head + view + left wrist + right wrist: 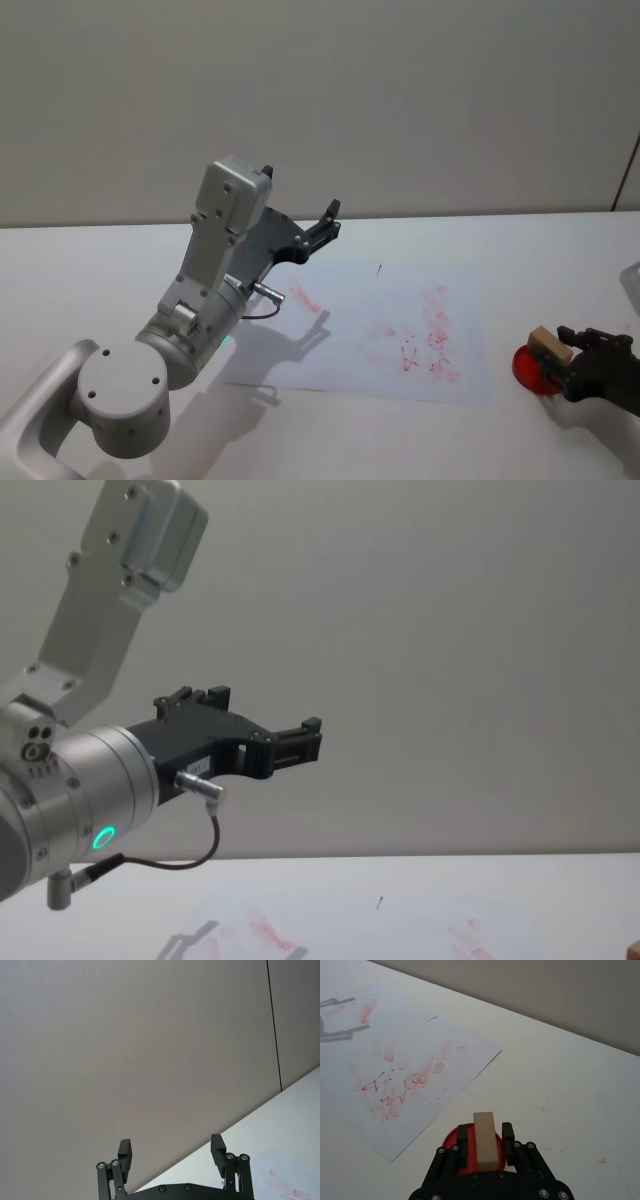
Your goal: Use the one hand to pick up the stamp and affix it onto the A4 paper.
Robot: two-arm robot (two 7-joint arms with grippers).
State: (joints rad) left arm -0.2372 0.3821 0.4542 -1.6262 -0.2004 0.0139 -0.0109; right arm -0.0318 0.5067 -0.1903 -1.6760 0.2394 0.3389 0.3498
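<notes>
Pick-up step: right gripper (484, 1136) opening around stamp (485, 1140) over red ink pad (530, 368) beside A4 paper (400, 300) — next: lift, carry over sheet, press down; left gripper (172, 1152) parked aloft, fingers apart, empty

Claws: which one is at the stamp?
The right claw, opening around the stamp above the red pad beside the paper. The left claw hangs open, raised.
</notes>
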